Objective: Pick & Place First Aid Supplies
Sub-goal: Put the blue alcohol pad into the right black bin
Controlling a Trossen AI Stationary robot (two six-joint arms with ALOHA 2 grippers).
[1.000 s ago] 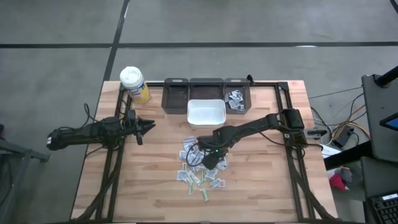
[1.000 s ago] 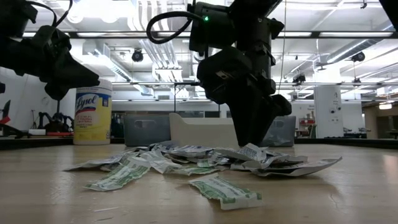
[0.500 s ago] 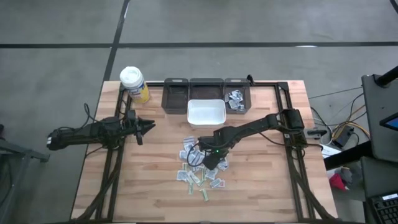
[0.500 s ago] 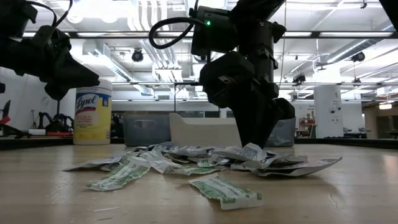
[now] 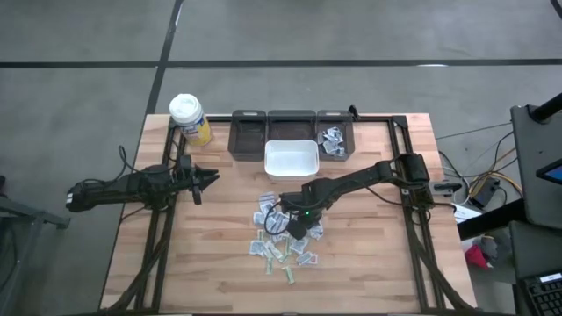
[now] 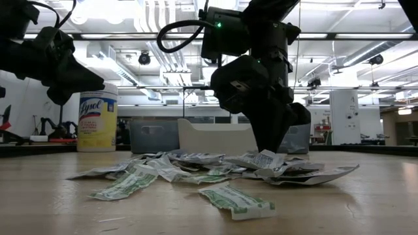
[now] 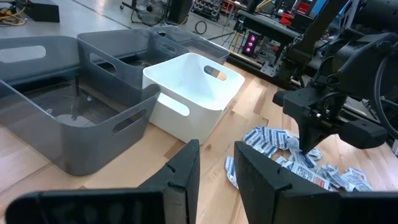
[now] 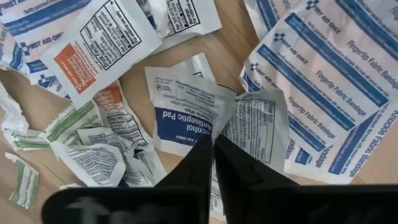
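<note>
The right end effector [image 5: 294,230] is down in the heap of small flat paper first aid packets [image 5: 283,239], white with blue, red and green print, lying on the wooden counter [image 5: 219,246] near the middle, toward its front edge. Its two dark fingers [image 8: 205,163] are pressed together over a white and blue alcohol pad packet [image 8: 186,112]; whether paper is pinched between them cannot be told. The left end effector [image 5: 211,178] hangs above the counter's left side, well apart from the heap, fingers [image 7: 186,171] parted and holding nothing. A white rectangular plastic bin [image 5: 291,159] stands just behind the heap.
</note>
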